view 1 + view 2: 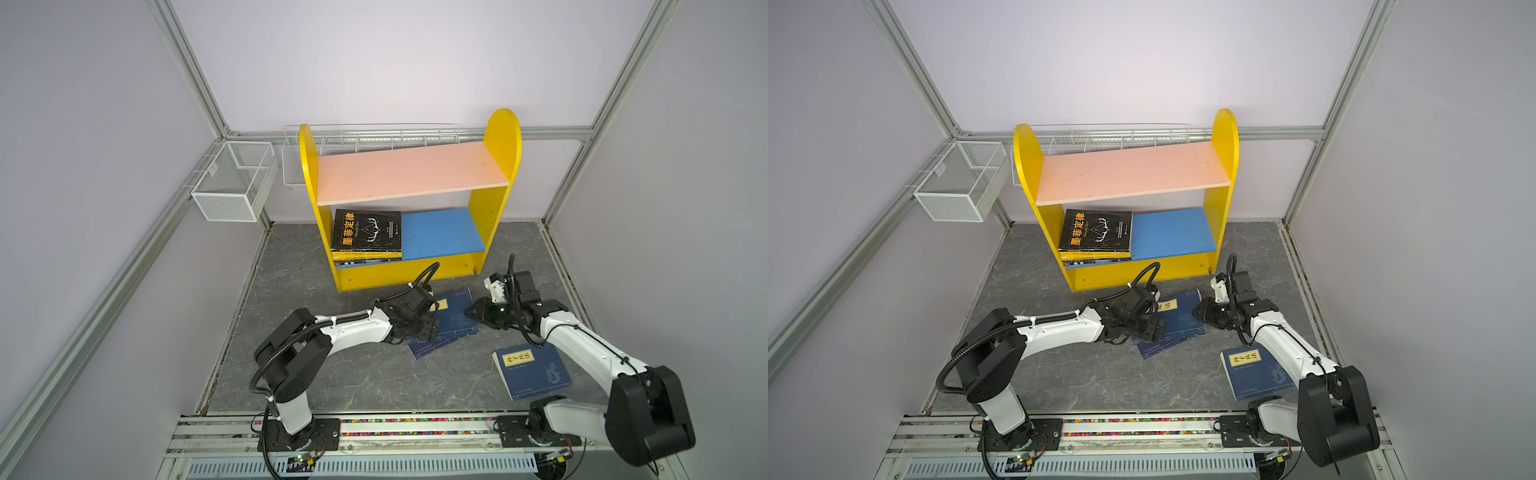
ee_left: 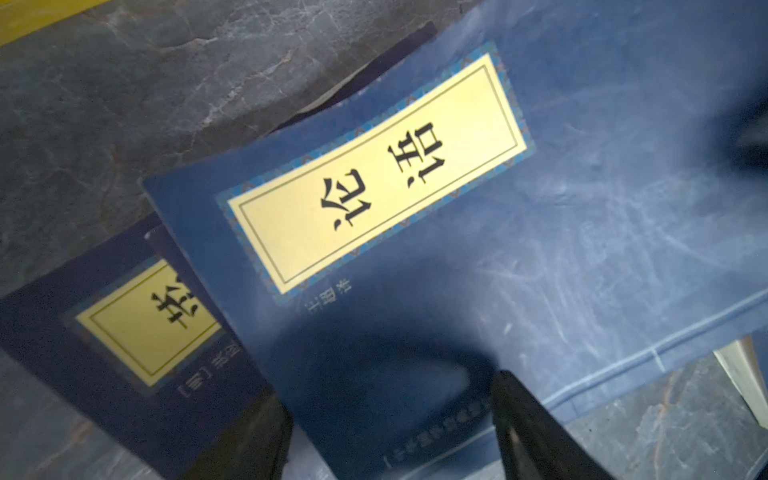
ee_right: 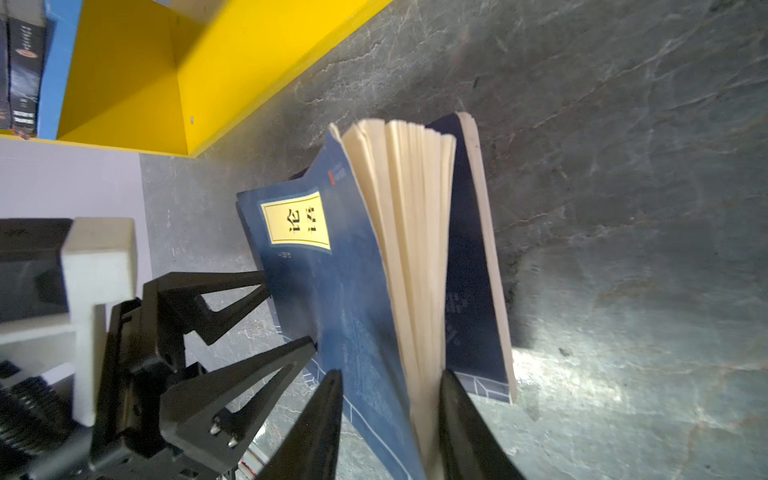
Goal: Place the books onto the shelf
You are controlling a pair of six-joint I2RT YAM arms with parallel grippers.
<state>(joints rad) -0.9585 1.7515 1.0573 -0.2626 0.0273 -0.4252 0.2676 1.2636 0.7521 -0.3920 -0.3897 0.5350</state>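
The shelf [image 1: 496,208] stands at the back, a stack of books [image 1: 365,232] flat on the left of its blue lower board [image 1: 440,232]. In front, a lone navy book [image 1: 532,370] lies apart at the right; the top navy book [image 1: 455,318] of a small pile [image 1: 424,349] is tilted up, pages fanned. The left gripper [image 2: 386,388] spreads wide over its cover, holding nothing — the right gripper [image 3: 392,374] straddles its page edge; clamped or not, I cannot tell.

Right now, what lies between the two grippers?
A yellow-labelled navy book, atop other navy books, between the left gripper and right gripper; both top views show it.
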